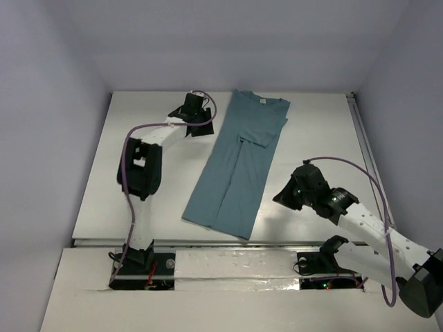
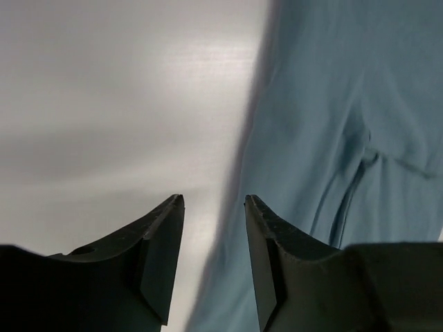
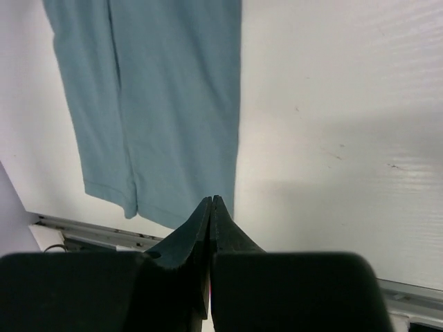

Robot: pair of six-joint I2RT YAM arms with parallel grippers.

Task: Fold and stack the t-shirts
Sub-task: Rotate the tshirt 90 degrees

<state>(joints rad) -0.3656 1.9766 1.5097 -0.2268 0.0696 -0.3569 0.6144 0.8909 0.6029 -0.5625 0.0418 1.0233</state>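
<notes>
This looks like a robotics lab test cell. A bare white table (image 1: 311, 131) is boxed in by plain pale walls (image 1: 228, 41) at 9, 12 and 3 o'clock. The left arm (image 1: 142, 166) and right arm (image 1: 360, 221) are bolted down at 6 o'clock, trailing purple cables (image 1: 125, 204). A metal rail (image 1: 367, 149) lines the table's 3 o'clock edge.

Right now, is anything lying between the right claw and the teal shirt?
Nothing: in the top view only a narrow strip of bare white table separates the right gripper from the t-shirt.
</notes>
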